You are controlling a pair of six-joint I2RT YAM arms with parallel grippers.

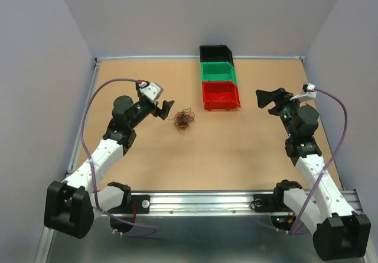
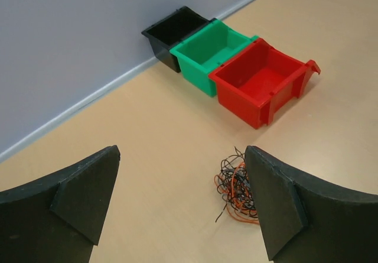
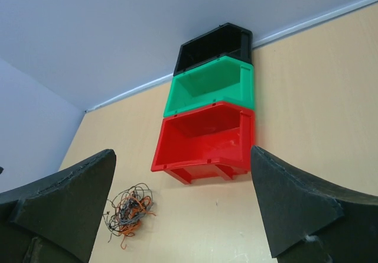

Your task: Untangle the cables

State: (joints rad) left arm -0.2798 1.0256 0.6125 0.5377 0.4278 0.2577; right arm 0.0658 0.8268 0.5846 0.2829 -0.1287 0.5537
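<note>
Cables (image 1: pixel 183 120): one small loose knot of orange and dark strands, lying on the bare desk (image 1: pixel 236 151), left of the red bin (image 1: pixel 221 94) and apart from it. No strand drawn out; judging by that, untangling not yet begun.

Left pincer (image 1: pixel 165 108): spread wide, holding nothing, held high to the left of the knot, pointing level. From the left wrist, cables (image 2: pixel 236 189) off-centre, partly hidden behind the finger (image 2: pixel 283 207) on the right of that view. Probably placed so for a first pick. Calls for tilting down, lowering well and moving over to the knot before closing, or else risks pushing the knot instead of pinching a strand.

Right pincer (image 1: pixel 267 99): also wide and empty, well apart from the knot, beyond the red bin on the desk's right side, pointing inward. Likely held back there to leave room, ready for the opposite end of a lifted strand. From its wrist, cables (image 3: pixel 129 211) low and left, distant.

Red bin, green bin (image 1: pixel 218 71), black bin (image 1: pixel 216 53): touching in a row running to the far wall (image 1: pixel 177 15), nothing visible inside. Presumably set there to receive sorted cables, though impossible to confirm.

Thin, springy strands; likely to snag and drag the whole knot along under a single pull.
</note>
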